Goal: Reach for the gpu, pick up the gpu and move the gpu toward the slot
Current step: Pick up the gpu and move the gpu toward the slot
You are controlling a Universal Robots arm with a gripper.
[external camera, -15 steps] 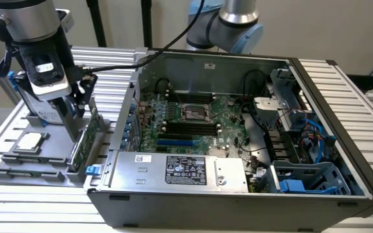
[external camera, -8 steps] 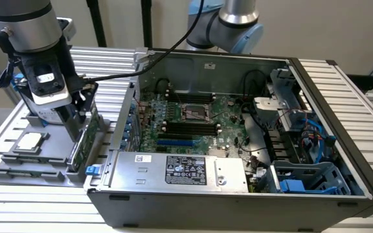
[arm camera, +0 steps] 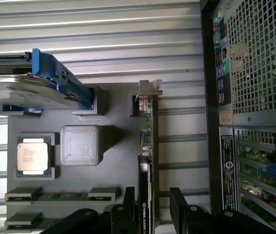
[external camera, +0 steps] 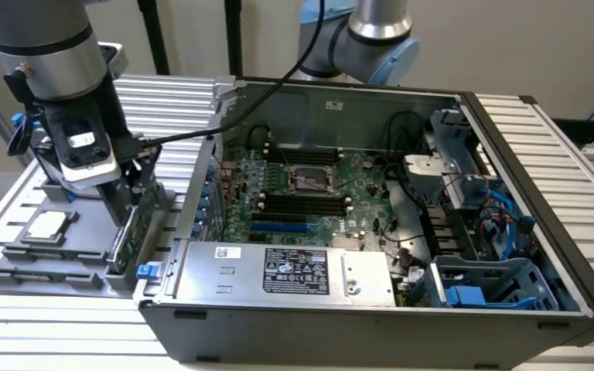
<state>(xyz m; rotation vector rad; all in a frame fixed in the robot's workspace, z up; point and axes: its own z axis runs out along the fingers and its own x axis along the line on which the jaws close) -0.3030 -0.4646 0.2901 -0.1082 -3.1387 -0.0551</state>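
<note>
The gpu (arm camera: 148, 141) stands on edge in the grey tray (arm camera: 113, 161) (bracket end away from the gripper), beside the computer case (external camera: 276, 340). The gripper (arm camera: 150, 197) straddles the card with its jaws open, one on each side.

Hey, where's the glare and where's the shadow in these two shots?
Exterior view: bright sheen on the arm's silver casing, the computer case dark along its near wall. Wrist view: glare streaks along the ribbed table, the raised block on the grey tray throwing a shadow toward the gpu.

Near end of the gpu (arm camera: 148, 156) (edge-on, between the fingers of the tool (arm camera: 152, 194)) beyond the frame edge
</note>
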